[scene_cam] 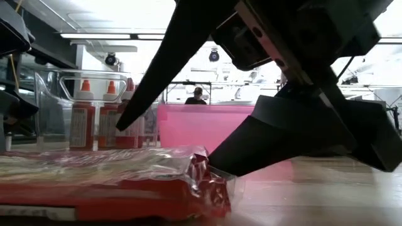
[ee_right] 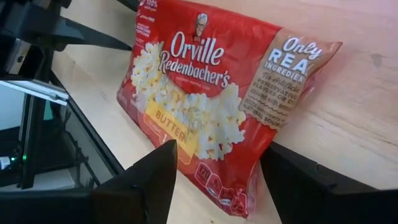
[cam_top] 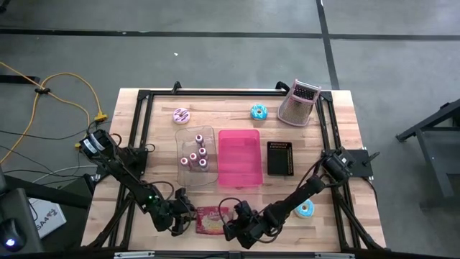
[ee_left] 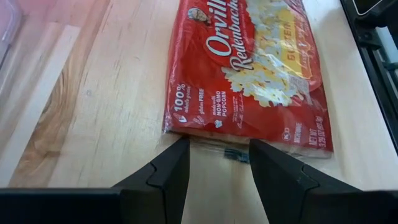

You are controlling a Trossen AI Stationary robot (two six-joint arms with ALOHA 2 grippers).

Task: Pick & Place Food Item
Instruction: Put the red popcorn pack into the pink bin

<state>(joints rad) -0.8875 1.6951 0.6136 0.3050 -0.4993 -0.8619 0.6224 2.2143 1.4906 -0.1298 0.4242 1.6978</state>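
The wooden surface point(cam_top: 345, 144) was seen carrying a pink tray point(cam_top: 238, 157) mid-table, but all the action was at the near edge. A red popcorn bag point(cam_top: 211, 220) was laid flat there, right between the two arms, well apart from the tray.

So the relation that mattered: the bag's long axis appeared to run from one hand to the other, each hand pointed at a short end. The right hand point(ee_right: 214, 177) was spread open with the bag's end already sitting between its fingers, one finger on each side, though a closed grip wasn't shown yet. The left hand point(ee_left: 219, 163) was also held open, its fingertips just at the sealed edge of the opposite end, with no clear overlap.

Judging by that, the right hand was the closer one for the pick, and the tray would probably be reached by a lift away from the near edge.
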